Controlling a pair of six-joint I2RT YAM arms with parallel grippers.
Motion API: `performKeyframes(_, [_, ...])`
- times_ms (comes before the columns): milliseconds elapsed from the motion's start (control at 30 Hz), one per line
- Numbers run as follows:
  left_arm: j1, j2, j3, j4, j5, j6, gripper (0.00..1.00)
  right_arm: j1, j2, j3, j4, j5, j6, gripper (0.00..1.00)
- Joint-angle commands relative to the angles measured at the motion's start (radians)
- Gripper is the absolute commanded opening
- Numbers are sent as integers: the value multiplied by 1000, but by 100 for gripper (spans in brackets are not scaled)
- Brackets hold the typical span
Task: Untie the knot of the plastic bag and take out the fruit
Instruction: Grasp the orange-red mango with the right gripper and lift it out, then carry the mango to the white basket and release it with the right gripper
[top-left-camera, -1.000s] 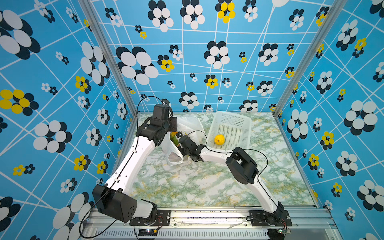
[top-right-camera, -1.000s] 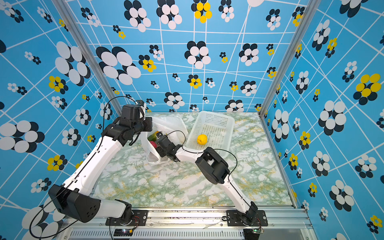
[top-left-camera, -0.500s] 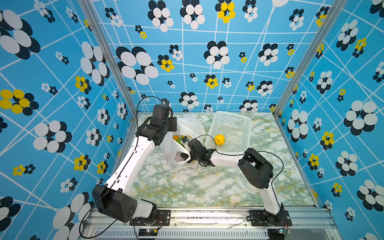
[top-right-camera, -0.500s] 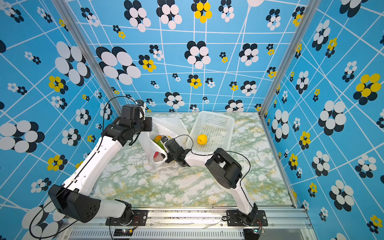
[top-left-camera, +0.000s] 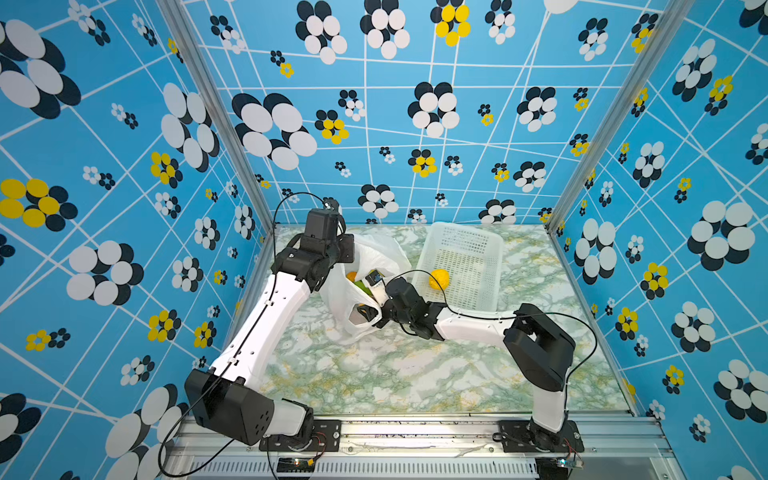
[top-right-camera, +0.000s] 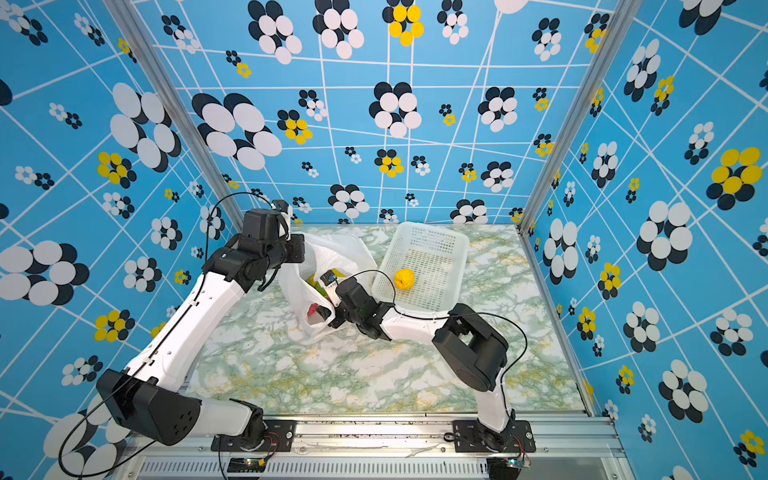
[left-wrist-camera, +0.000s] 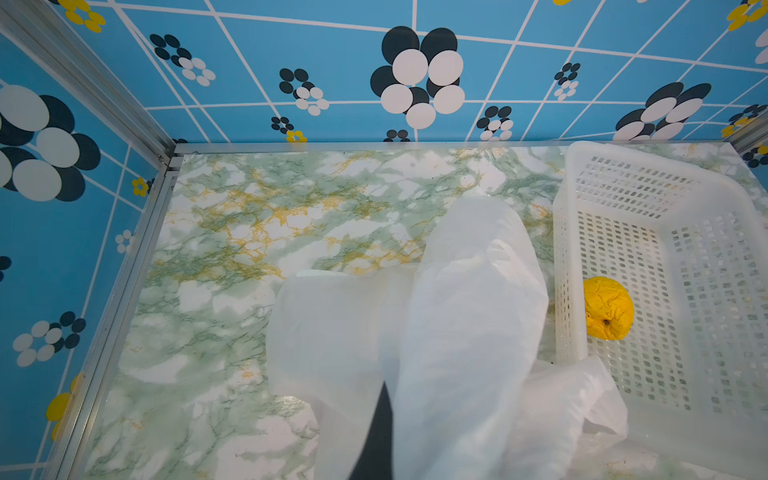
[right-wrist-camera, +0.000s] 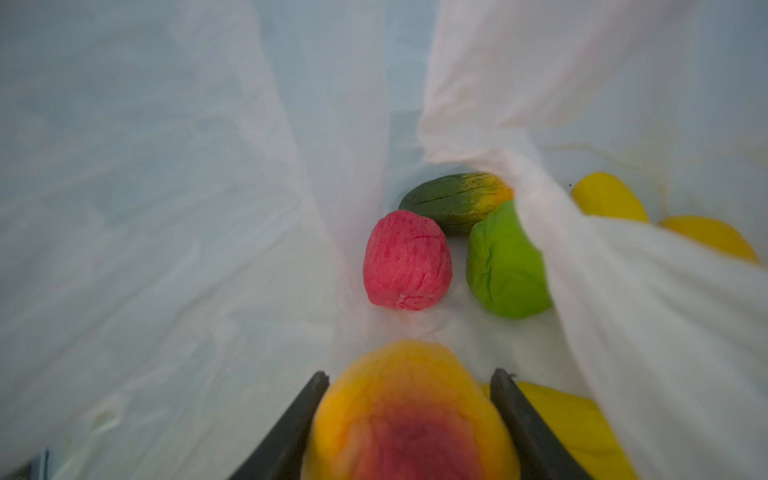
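Where the plastic bag (top-left-camera: 374, 255) lies open on the marbled table (top-left-camera: 374, 374) beside the white basket (top-left-camera: 463, 243), the right gripper (right-wrist-camera: 409, 376) reaches inside, its fingers (right-wrist-camera: 303, 403) pressed against both sides of a red-blushed peach (right-wrist-camera: 411, 415). Beyond lie a pink-red fruit (right-wrist-camera: 407, 262), a green apple (right-wrist-camera: 505, 266) and yellow fruits (right-wrist-camera: 606, 197). The left gripper (left-wrist-camera: 383, 419), closed, seems to pinch the bag's plastic, which drapes over it. One round yellow fruit (top-left-camera: 439, 279) sits in the basket.
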Motion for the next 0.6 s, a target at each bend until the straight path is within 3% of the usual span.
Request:
performKeyframes(0, [8,-13,7,-5,18,-7,0,-1,-148,-90,84,36,-3,39])
performKeyframes(333, [8,-15,7,-10,3,-3,0,-32,-510,-415,261,292,-64,32])
performKeyframes(567, [6,-18,7,-10,5,-3,0,-154,-580,-523,315,442,-22,29])
